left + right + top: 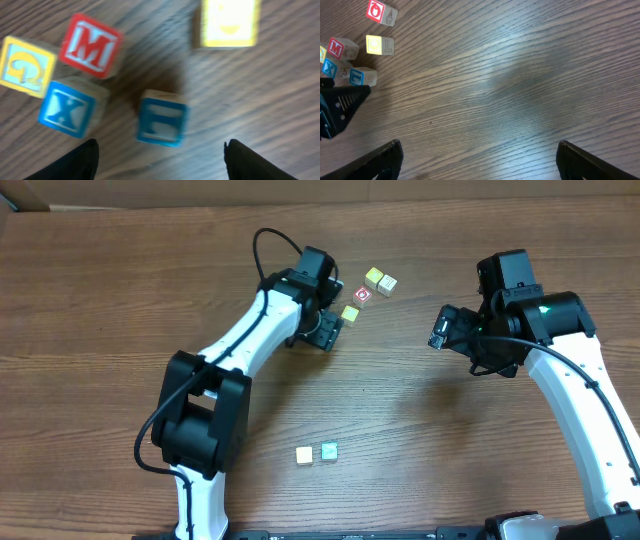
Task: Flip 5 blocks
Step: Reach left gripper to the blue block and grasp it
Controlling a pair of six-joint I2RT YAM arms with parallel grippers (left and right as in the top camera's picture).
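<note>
Currently: left gripper spread above the block cluster

Left gripper [160, 150]: both dark fingers [75, 160] stand well apart at the bottom of the wrist view, and we see nothing pinched between them. Just ahead of the gap a blue block [161, 120] rests on the table [280, 100], letter face up, touching neither finger. Its letter is too blurred for us to read.

Beside it, toward the left of that view, three blocks huddle: X block [67, 109], blue; M block [91, 46], red; and a yellow-rimmed block [27, 65] with a pale blue face. They sit just beside one another; we cannot tell whether they touch. A yellow block [230, 22] lies apart at the top right.

From overhead, the left arm [250, 330] hides the huddle and the blue block. Near its gripper we note a red block [362, 295], and beyond it a pale pair [374, 276] side by side. Well apart, toward the near edge of the table, a cream block [304, 454] sits just beside a teal block [328, 451].

Right gripper [480, 147]: fingers wide apart, bare wood between them, holding nothing. It hangs off to the right, well away from every block.
</note>
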